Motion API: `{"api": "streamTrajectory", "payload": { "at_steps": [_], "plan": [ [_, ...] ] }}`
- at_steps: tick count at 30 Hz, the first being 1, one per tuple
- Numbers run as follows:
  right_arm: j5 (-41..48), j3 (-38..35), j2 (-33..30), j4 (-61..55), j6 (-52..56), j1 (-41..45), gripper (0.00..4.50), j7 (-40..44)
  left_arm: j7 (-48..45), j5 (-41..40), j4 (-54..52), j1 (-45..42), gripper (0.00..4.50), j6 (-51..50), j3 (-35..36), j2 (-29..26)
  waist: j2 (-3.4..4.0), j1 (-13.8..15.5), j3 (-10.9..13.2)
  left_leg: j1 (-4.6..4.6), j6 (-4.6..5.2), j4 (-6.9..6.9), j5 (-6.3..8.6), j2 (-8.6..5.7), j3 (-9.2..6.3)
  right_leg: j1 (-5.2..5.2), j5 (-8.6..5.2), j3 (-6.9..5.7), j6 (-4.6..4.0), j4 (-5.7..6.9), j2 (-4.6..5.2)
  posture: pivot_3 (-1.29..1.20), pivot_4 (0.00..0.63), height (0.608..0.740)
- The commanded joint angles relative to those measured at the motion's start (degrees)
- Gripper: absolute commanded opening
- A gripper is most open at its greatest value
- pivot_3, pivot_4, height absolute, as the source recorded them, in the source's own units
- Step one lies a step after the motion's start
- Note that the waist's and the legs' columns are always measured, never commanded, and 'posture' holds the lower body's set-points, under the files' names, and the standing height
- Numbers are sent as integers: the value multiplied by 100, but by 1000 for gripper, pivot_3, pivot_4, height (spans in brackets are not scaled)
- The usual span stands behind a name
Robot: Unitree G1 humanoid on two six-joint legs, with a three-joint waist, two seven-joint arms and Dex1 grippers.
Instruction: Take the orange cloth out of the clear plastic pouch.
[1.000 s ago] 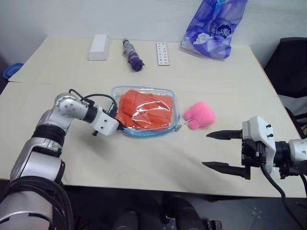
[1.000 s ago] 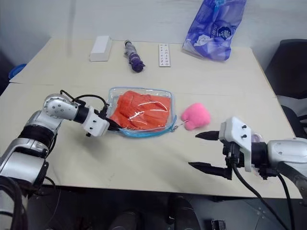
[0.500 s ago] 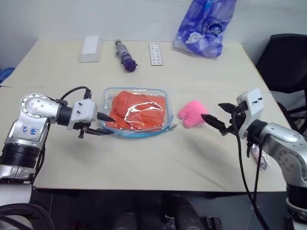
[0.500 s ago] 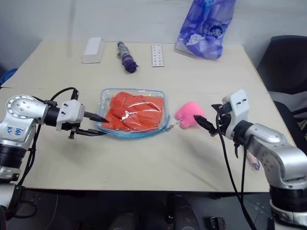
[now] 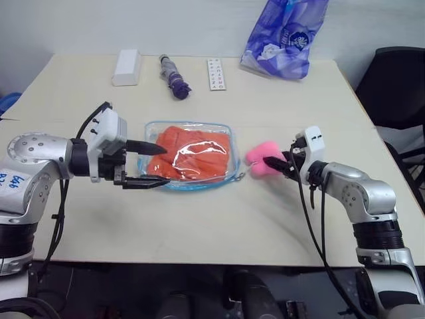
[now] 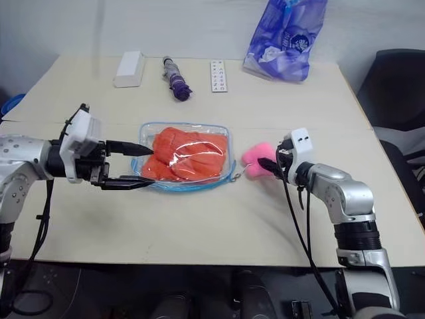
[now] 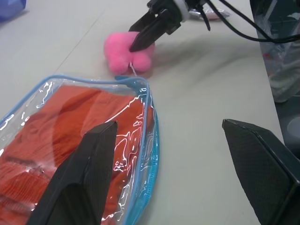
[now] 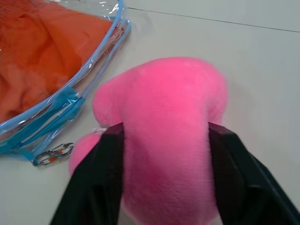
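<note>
Since a second ago the right gripper [image 5: 271,163] has travelled in from the table's [image 5: 199,219] near edge to the fluffy pink pom-pom charm [image 8: 161,126], its black fingers [image 8: 101,178] now pinching it on both sides. The left gripper [image 5: 151,165] has pulled back, fingers spread, just beside the clear blue-edged plastic pouch [image 5: 192,156], the folded bright orange cloth [image 5: 196,151] inside it.

My left gripper [image 5: 154,163] stands with its black fingers spread wide; my right gripper [image 8: 161,136] pinches a fluffy pink charm [image 8: 164,126].
</note>
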State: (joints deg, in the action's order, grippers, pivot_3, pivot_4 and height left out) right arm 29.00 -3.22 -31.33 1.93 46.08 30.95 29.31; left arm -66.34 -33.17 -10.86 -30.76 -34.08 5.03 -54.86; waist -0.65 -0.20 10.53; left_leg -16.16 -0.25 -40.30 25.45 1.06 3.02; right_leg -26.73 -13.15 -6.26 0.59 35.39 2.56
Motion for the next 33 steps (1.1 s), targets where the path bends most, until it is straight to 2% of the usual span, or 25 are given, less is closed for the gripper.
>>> {"api": "streamTrajectory", "payload": {
  "at_steps": [1, 5, 8, 13, 18, 23, 30, 33],
  "plan": [
    [220, -338, -40, -659, -38, -267, 1156, 158, 129, -4, -182, -92, 3749, 47, 152, 34, 0, 4, 0, 0, -1, 0, 0, 0, 0, 0, 0, 0, 0, 0, 0, 0, 150, 740],
    [449, -542, -225, -1468, -226, -694, 15, 589, 188, 41, -90, -236, 3749, 92, 69, 134, 3, 10, 2, -1, -1, 0, 0, -2, 0, 0, 0, 0, 0, -1, 1, 0, 150, 740],
    [409, -393, -507, -2406, -771, -1168, 15, 1204, 149, 32, -87, -357, 3749, 57, -85, 255, 5, 18, 3, -1, -2, 2, 1, -3, 0, 0, 0, 0, 1, -2, 0, 0, 150, 740],
    [-649, 910, -891, -3144, -2096, -1558, 15, 1994, 77, 108, -96, -487, 3749, 94, -396, 455, 4, -2, 3, 2, -6, 8, 2, -4, 5, 3, 0, 5, 1, -5, -7, 0, 150, 740],
    [-1587, 2050, -707, -2792, -2873, -1206, 15, 2272, -20, 248, -37, -612, 3749, 203, -687, 662, 5, -6, 3, 5, -12, 6, -1, -11, 9, 3, 0, 8, 1, 0, -8, 0, 150, 740],
    [-2411, 2808, -27, -1852, -3218, -579, 15, 2096, -214, 511, 144, -717, 3749, 444, -965, 835, 4, 0, 3, 5, -14, 0, -3, -14, 8, 3, -2, 3, -4, 5, -7, 0, 150, 740],
    [-2858, 2799, -189, -1815, -3801, -589, 2358, 2280, -633, 1173, 417, -606, 3749, 1246, -1526, 933, 4, 18, 3, 4, -12, -4, -4, -10, -4, 2, -3, -16, -5, -3, 2, 0, 150, 740],
    [-3086, 2628, -408, -2123, -4075, -659, 3381, 2202, -826, 1667, 771, -678, 3749, 1966, -1928, 1106, 4, 17, 3, 2, -12, -5, -4, -10, -6, 2, -3, -17, -5, -3, 2, 0, 150, 740]
  ]
}}
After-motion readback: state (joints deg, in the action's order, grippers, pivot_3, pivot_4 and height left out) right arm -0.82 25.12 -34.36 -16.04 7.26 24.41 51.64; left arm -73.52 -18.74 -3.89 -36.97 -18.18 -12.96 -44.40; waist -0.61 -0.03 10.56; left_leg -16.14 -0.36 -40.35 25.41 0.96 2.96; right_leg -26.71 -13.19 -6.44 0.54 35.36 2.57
